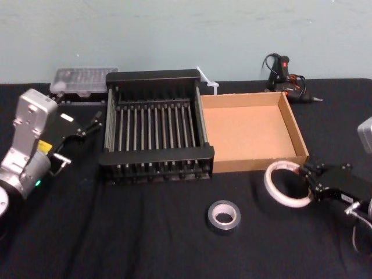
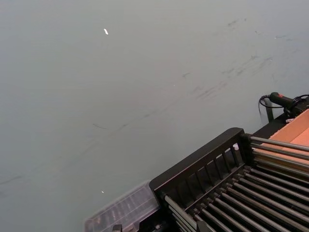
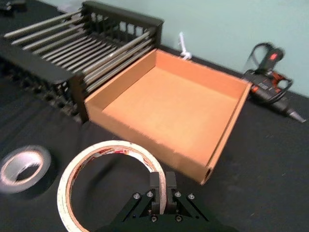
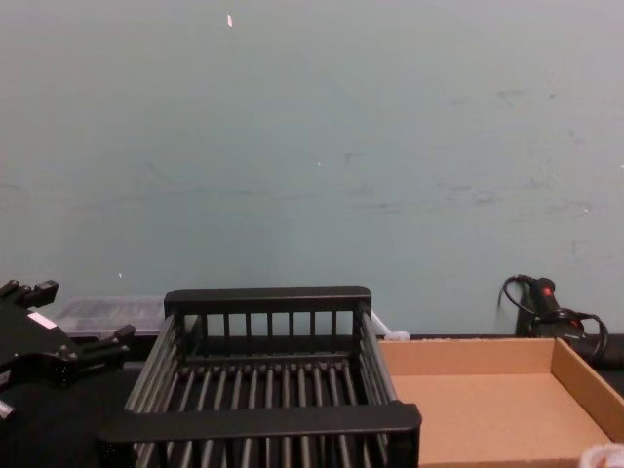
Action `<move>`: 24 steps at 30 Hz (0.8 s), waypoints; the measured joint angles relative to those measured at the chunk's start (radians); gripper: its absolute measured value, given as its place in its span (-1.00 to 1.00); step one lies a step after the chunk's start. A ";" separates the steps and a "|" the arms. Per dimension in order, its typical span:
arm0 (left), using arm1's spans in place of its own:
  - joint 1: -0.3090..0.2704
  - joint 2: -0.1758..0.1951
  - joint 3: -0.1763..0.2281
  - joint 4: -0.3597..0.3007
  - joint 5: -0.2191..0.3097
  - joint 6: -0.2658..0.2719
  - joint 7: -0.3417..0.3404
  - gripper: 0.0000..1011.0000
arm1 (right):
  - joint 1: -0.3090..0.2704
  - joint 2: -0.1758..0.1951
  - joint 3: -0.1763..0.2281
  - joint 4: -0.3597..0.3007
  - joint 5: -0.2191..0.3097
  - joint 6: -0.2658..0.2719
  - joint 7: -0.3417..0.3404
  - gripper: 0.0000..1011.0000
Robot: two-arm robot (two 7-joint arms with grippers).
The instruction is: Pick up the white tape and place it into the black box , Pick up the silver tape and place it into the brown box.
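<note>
Starting nearest the robot, the silver tape (image 1: 224,228) lies flat on the black table (image 1: 145,244), in front of where the two boxes meet, with no gripper touching it. Just to its right, the right gripper (image 1: 308,174) has its fingers clamped across the wall of the white tape (image 1: 271,190). The roll is held up in the air at the brown box's (image 1: 256,161) front right corner, outside its wall, clear of the cloth. Farther back, the brown box and the black box (image 1: 157,156) stand side by side, touching, both with nothing in them. The left gripper (image 1: 80,139) is parked beside the black box's left wall, fingers spread and holding nothing.

Assessment: the first pick is done and the white roll is being moved. Neither placement is complete. The white roll has to cross to the black box, and the silver roll's whole transfer remains.
</note>
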 joint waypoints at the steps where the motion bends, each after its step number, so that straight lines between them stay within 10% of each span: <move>1: 0.000 0.000 0.000 0.000 0.000 0.000 0.000 0.98 | 0.007 -0.005 0.004 0.000 0.001 0.002 -0.008 -0.84; 24: 0.000 0.000 0.000 0.000 0.000 0.000 0.000 0.98 | 0.213 -0.103 -0.068 0.101 -0.093 0.012 -0.034 -0.84</move>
